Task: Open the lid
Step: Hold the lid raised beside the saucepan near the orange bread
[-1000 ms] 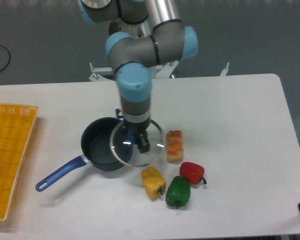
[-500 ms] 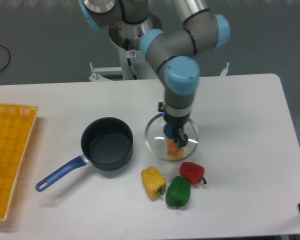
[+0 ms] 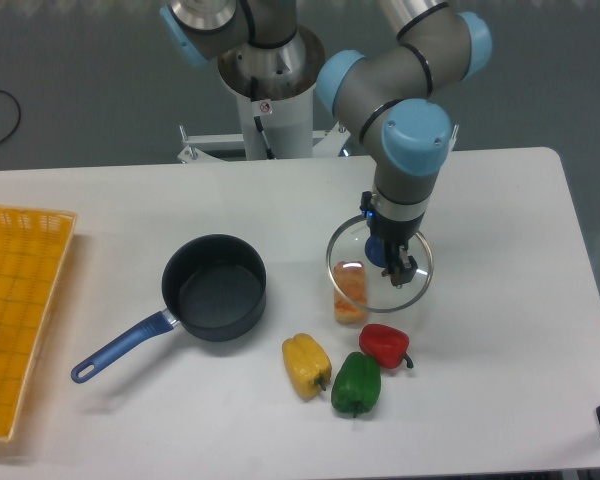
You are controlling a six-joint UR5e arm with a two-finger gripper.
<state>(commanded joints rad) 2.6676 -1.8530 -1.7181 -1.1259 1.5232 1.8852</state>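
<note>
The claw partly covers the blue knob, so it and the dark fingers show at the centre of the lid. The lid is a clear disc with a thin metal rim, clamped by the claw directly beneath it, above the desk, overlapping an orange food piece, well apart from the saucepan.

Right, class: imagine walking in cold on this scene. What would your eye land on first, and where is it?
First, the big grey and blue robot arm at top centre, its claw holding a glass lid above the white table, right of centre. Next, the uncovered dark blue saucepan at centre left. Then the bright yellow pepper, green pepper and red pepper clustered in front.
</note>
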